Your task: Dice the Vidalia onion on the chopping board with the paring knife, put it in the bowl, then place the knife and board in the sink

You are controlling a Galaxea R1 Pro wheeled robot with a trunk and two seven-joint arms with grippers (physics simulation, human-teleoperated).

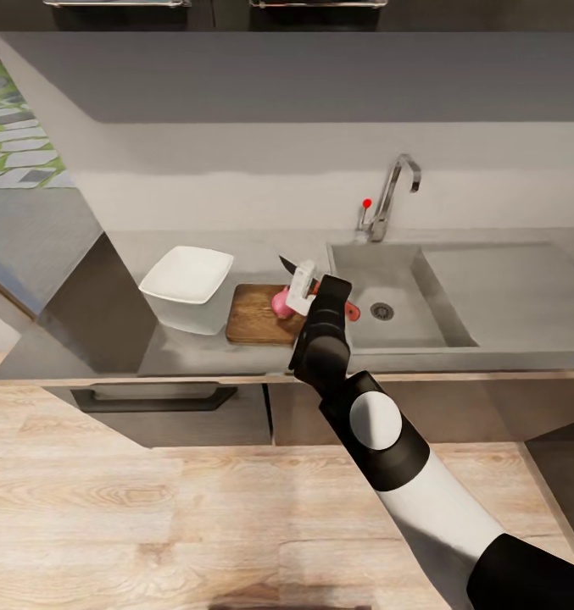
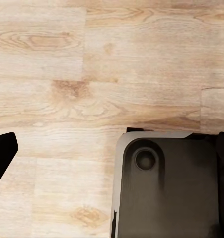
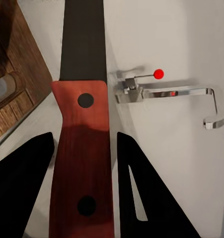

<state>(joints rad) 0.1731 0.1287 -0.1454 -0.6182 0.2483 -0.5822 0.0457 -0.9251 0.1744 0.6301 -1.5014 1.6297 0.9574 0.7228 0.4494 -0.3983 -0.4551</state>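
1. Head view: the right arm reaches from lower right to frame centre, its right pincer over the right end of the brown wooden chopping board. A pink-looking round Vidalia onion lies on that end, just beside the pincer. The dark blade of the red-handled paring knife points to the upper left. A white shallow square bowl stands left of the board on the matte light grey countertop. The matte grey rectangular sink lies right of centre, below the chrome tap with red knob.
2. Left wrist view: pale wooden plank floor; the left pincer's state cannot be told.
3. Right wrist view: the black fingers clamp the knife's red handle.
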